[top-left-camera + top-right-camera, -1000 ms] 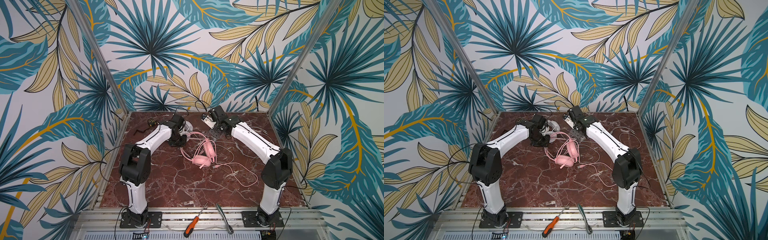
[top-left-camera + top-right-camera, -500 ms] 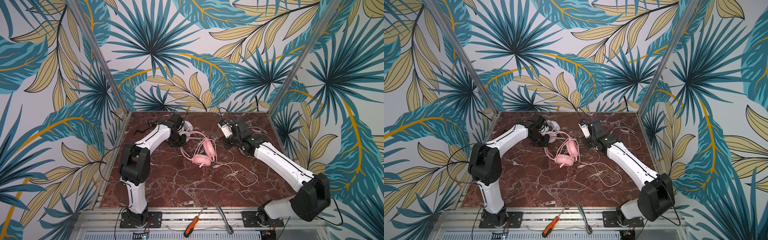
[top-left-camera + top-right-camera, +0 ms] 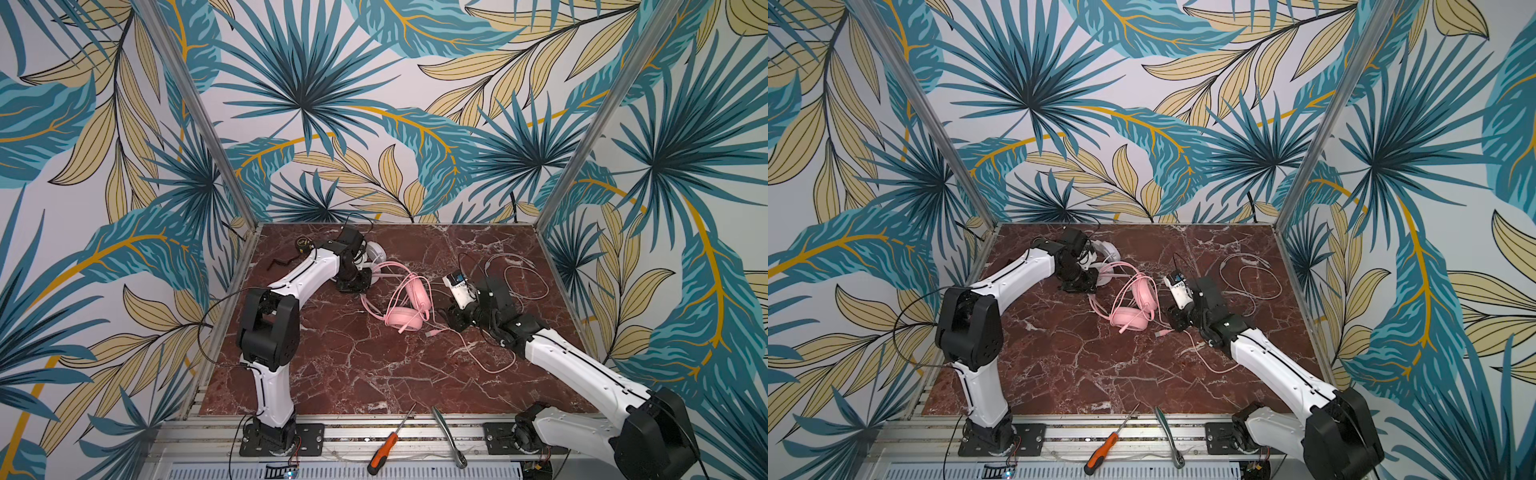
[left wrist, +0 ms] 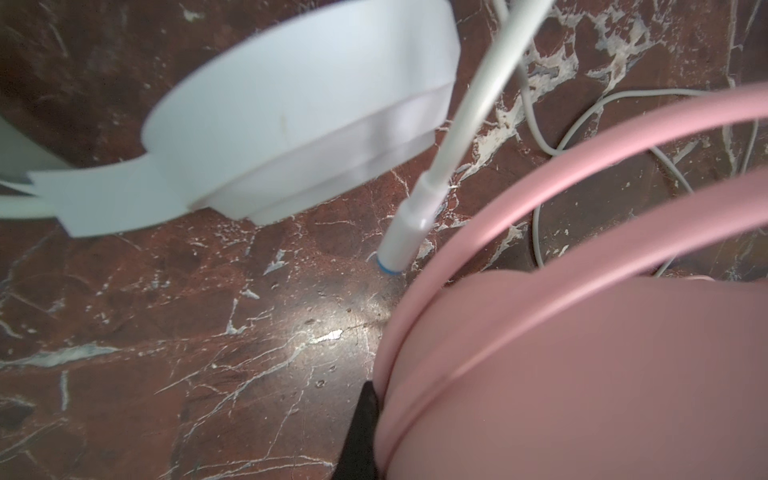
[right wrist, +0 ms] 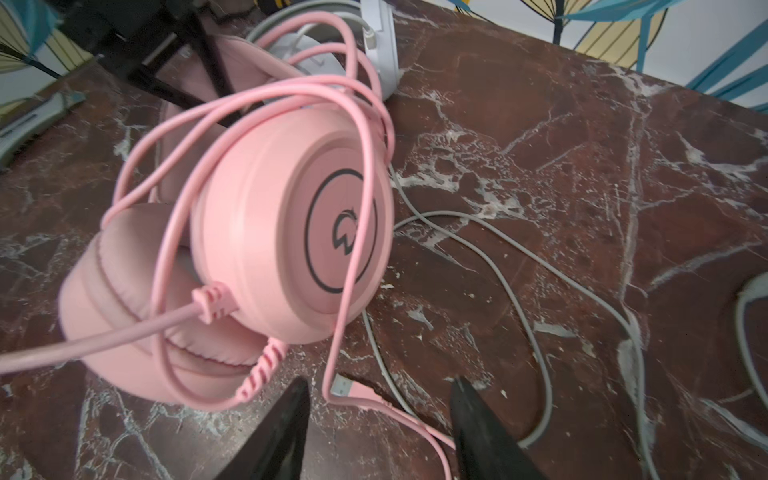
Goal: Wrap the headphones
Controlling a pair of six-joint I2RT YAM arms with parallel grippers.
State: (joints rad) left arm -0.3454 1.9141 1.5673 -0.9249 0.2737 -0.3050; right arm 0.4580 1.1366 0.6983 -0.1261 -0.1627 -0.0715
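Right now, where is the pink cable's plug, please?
In both top views, the pink cable's plug lies between the pink padded headset and right end effector.

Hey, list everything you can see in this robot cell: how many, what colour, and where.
pink headphones: one, pink, table centre
white headphones: one, white, just behind the pink pair
pink cable: one, pink, partly looped round its headset, rest trailing right
white cable: one, off-white, loose loops at far right
screwdriver: one, orange-and-black handle, front rail
ratchet wrench: one, silver, front rail beside it
bent black tool: one, black, far left corner
table: one, dark red marble
walls: three, teal and yellow leaf print
left gripper: one, black, shut, beside the white headphones
right gripper: one, black, open, at the pink cable's free end
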